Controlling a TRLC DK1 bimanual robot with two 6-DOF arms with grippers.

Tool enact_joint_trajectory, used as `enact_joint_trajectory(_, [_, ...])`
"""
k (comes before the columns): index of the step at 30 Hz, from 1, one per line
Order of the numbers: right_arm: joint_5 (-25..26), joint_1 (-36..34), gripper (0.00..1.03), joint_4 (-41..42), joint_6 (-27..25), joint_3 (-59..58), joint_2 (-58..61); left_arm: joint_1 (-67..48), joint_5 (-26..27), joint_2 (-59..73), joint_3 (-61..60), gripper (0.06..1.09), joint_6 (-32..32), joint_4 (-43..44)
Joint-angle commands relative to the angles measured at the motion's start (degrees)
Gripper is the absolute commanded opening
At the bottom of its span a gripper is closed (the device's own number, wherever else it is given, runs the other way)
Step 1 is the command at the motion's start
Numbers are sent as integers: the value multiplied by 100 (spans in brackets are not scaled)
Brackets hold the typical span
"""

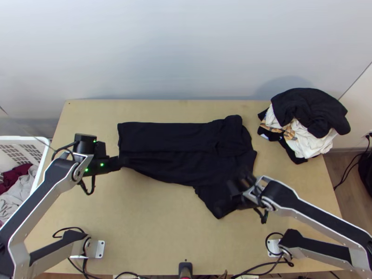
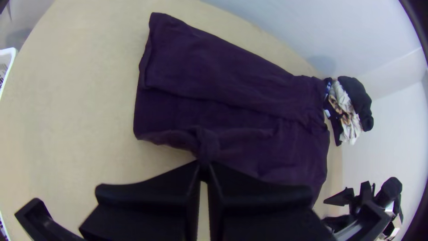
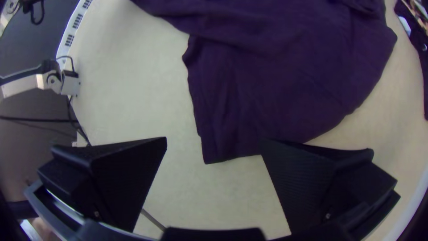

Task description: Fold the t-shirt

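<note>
While the far left edge of the frame holds a white basket (image 1: 41, 158) with dark red and grey cloth (image 1: 16, 188) in it, the left gripper (image 1: 120, 163) sits at centre left, over the light wooden table (image 1: 153, 223). State: closed, fabric pinched between its two fingers. Grip point: lower corner region of the black t-shirt (image 1: 181, 153), at its hem end; left wrist view shows the cloth gathered up into a narrow ridge where the fingertips of the left gripper (image 2: 204, 164) meet. The t-shirt lies across the middle of the frame, hem end to the left, shoulder end to the right. Its upper side is doubled over lengthwise, the layer's edge running along the body; mild wrinkles throughout. One sleeve (image 1: 216, 202) is out flat, angled down toward lower centre right. Right gripper (image 1: 237, 189), right of centre and low, stands over that sleeve. State: fingers wide apart, nothing clamped; right wrist view has the sleeve's end near the gap, partly behind one finger (image 3: 303, 178). Contact with cloth: none. Upper right of the frame: loose heap of clothes (image 1: 304, 123), black on top, white and patterned pieces beneath, just beside the shirt.
</note>
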Motion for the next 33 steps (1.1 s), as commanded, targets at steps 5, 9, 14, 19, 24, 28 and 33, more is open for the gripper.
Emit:
enact_joint_trajectory(5, [177, 908, 96, 306, -140, -128, 153, -26, 3, -688, -185, 9, 9, -904])
enact_joint_trajectory(9, [265, 952, 96, 464, -113, -171, 241, -9, -6, -1005, -475, 9, 246, -1071])
enact_joint_trajectory(14, [414, 987, 96, 657, -78, -294, 390, 255, -15, -1119, -801, 9, 554, -1080])
enact_joint_trajectory(19, [678, 978, 93, 903, -52, -435, 557, 501, -15, -1119, -906, 9, 800, -1053])
enact_joint_trajectory(24, [713, 873, 81, 1044, -52, -593, 583, 783, -15, -1084, -994, 9, 1002, -957])
enact_joint_trajectory(28, [722, 741, 54, 1211, -43, -664, 592, 870, -6, -1040, -1029, 9, 1063, -904])
enact_joint_trajectory(33, [827, 486, 3, 1378, -87, -611, 601, 870, -6, -970, -1003, 9, 1063, -790])
